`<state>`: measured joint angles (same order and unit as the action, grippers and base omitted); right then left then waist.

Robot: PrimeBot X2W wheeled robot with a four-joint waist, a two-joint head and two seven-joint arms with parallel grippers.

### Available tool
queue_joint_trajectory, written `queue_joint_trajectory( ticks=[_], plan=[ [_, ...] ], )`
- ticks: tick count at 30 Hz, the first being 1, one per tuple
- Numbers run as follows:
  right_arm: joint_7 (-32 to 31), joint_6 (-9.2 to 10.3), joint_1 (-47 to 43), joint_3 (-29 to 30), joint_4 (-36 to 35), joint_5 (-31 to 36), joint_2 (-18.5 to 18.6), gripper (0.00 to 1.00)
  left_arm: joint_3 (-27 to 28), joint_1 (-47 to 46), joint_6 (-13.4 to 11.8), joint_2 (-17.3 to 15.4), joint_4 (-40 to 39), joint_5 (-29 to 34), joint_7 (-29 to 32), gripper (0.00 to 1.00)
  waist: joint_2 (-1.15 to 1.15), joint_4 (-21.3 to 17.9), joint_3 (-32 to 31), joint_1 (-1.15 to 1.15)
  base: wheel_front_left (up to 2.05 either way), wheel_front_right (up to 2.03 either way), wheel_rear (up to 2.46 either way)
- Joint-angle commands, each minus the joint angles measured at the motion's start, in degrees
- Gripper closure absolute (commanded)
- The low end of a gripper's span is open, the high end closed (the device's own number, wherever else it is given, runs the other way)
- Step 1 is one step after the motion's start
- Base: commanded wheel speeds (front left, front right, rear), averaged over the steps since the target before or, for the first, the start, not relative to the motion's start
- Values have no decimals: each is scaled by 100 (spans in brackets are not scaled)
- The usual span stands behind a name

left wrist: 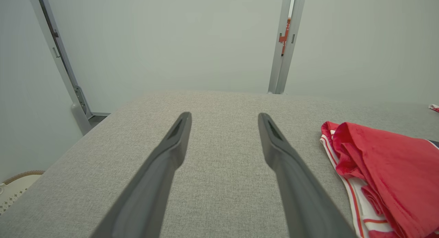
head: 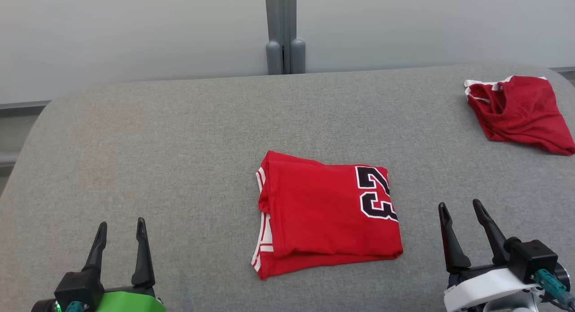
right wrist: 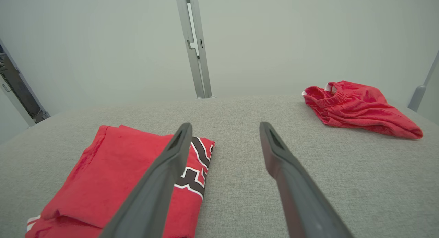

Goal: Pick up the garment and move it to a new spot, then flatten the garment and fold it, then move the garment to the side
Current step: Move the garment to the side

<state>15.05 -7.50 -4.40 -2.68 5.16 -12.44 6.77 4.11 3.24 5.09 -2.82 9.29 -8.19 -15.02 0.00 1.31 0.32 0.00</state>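
Left gripper [head: 122,222] and right gripper [head: 459,204] flank the folded red cloth jersey [head: 323,217], jaws spread wide, empty. It lies mid grey fabric worktop [head: 179,145], black "23" showing. Soft, light, floppy, I'd say: pinch its stacked near edge. Beyond it, rightward, a crumpled red garment [head: 521,112].

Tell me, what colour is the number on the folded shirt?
Black with white edging; the head view shows the number best.
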Motion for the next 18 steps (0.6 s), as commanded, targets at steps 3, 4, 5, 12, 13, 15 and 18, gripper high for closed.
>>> queue_joint_trajectory(
  ticks=[3,4,5,12,13,15,18],
  plan=[
    [16,2,-60,6,18,58,-7,0,26,87,6,-17,2,-28,-17,0,0,10,3,0,0,0,0],
    [16,2,-60,7,24,60,-8,0,26,90,3,-17,2,-31,-17,0,0,13,3,0,0,0,0],
    [16,2,-60,6,28,60,-9,0,26,92,1,-17,1,-31,-17,0,0,16,4,0,0,0,0],
    [16,2,24,-78,69,42,4,0,25,87,-9,-17,1,-42,-17,0,0,39,13,0,0,0,0],
    [16,2,82,-121,79,40,27,0,21,80,-12,-17,3,-46,-17,0,0,43,19,0,0,0,0],
    [16,2,234,-234,117,66,78,0,6,55,-22,-17,5,-53,-17,0,0,56,43,0,0,0,0],
    [15,2,517,-397,306,59,143,0,-41,-26,-33,-17,5,-66,-17,0,0,102,118,0,0,0,0]
  ],
)
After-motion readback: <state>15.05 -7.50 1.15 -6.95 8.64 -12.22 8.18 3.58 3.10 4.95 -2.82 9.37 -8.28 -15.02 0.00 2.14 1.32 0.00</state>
